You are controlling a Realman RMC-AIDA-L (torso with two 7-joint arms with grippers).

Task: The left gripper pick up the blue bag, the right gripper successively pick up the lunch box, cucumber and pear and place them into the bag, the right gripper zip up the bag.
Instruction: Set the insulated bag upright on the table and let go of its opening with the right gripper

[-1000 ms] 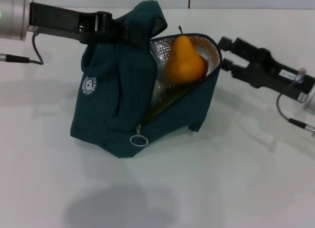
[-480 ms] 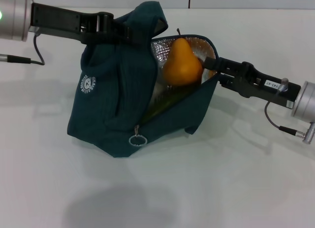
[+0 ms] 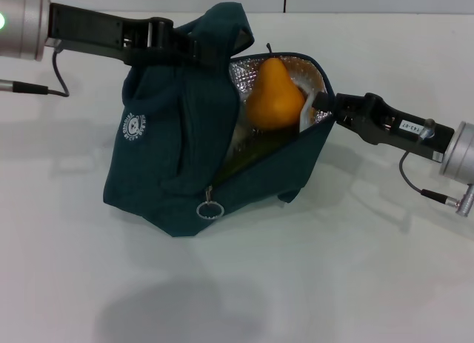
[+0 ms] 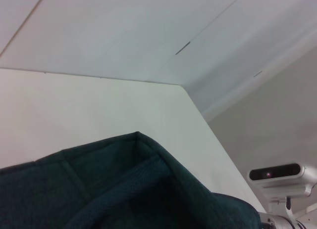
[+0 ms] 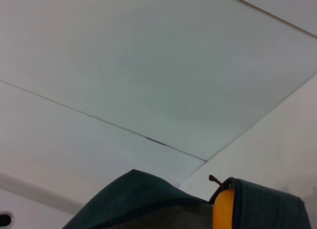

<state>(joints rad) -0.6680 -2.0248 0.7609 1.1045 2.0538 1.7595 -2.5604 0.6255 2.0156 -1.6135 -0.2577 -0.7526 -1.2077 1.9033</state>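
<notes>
Blue bag (image 3: 178, 165) held upright on table (image 3: 333, 269), mouth gaping.
Left pincer (image 3: 194, 50) clamped on its top handle; right pincer (image 3: 322, 106) at the rim, seemingly pinching the edge; pear (image 3: 274, 95) inside.

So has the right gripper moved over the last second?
Yes. The right gripper has advanced toward the blue bag, now reaching its open rim beside the pear.

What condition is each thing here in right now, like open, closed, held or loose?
Dark teal-blue fabric bag: unzipped, held up by its top.
Orange-yellow pear: inside the bag, upright.
Dark green cucumber: inside, under the pear.
Silver ring zipper pull: hanging loose.
Left gripper: clamped on the bag.
Right gripper: at the bag's opening rim.
</notes>
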